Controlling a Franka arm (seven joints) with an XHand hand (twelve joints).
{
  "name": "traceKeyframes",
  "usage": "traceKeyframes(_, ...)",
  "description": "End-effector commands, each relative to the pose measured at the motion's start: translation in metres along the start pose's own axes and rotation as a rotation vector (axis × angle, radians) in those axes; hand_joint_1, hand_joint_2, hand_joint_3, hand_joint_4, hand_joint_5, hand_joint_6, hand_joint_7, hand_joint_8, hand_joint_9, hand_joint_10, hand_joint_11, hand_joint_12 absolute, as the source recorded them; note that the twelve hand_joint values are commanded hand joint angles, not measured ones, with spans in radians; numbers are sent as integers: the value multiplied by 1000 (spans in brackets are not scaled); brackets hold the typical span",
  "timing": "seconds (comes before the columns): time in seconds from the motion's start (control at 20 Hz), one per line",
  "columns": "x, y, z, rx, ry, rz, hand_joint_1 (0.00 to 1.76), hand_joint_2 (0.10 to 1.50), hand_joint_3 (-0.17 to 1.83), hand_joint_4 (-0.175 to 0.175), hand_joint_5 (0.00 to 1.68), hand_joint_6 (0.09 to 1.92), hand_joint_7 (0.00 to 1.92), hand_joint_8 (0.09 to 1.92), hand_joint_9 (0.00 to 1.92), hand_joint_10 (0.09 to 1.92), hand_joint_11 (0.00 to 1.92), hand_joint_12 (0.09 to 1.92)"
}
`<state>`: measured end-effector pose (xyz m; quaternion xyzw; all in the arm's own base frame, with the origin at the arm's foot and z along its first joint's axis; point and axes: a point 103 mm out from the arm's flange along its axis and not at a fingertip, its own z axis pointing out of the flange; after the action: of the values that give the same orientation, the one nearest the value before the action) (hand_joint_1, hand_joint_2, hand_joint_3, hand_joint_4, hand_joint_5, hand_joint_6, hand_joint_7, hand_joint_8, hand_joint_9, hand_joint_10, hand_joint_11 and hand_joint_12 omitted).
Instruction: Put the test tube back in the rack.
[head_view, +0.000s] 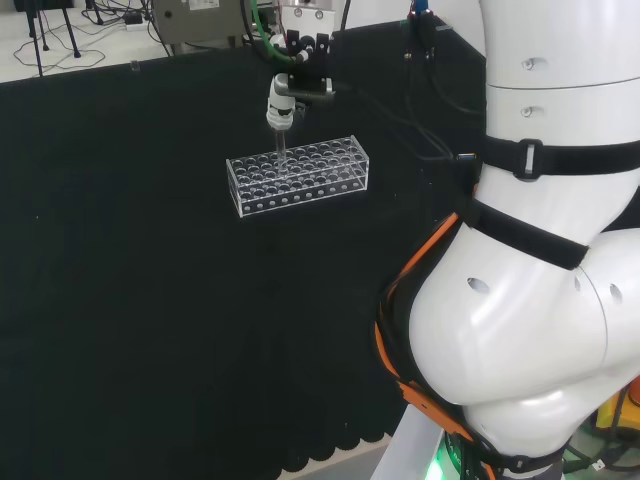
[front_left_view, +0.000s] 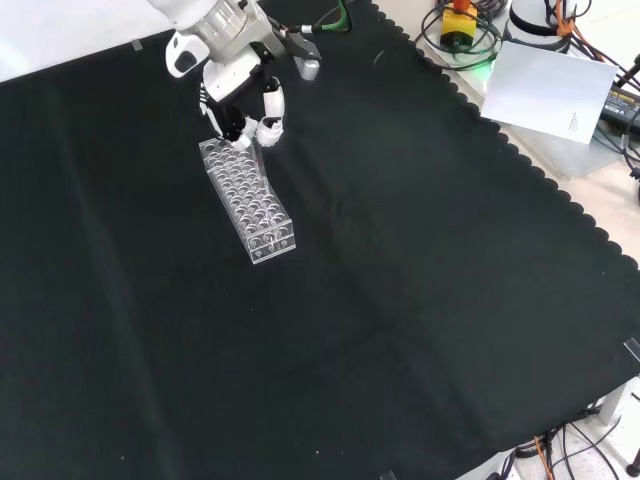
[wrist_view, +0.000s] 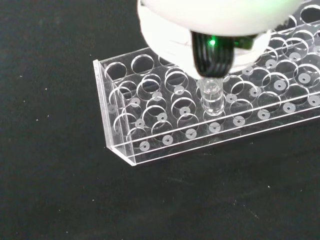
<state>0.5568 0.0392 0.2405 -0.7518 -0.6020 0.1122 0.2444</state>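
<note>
Head view: hand (head_view: 283, 100) above the clear rack (head_view: 298, 175) on the black worktop (head_view: 150, 300), fingers curled round a clear test tube (head_view: 281, 148) held upright, its lower end at the rack's top holes.
Front view: hand (front_left_view: 245, 110) over the rack's (front_left_view: 250, 200) far end, tube hard to make out.
Wrist view: tube (wrist_view: 212, 97) stands in a rack (wrist_view: 165, 120) hole near the front row.
</note>
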Motion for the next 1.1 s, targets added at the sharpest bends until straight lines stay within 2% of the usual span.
traceKeyframes(0.05,0,2,3,10,2,2,1434,603,628,-175,1399,384,1499,475,1504,87,727,1208)
traceKeyframes(0.55,3,16,24,35,5,10,1434,603,627,-175,1399,383,1500,474,1504,87,726,1207)
traceKeyframes(1.1,-3,18,31,57,23,11,1434,603,627,-175,1399,381,1501,472,1505,87,725,1207)
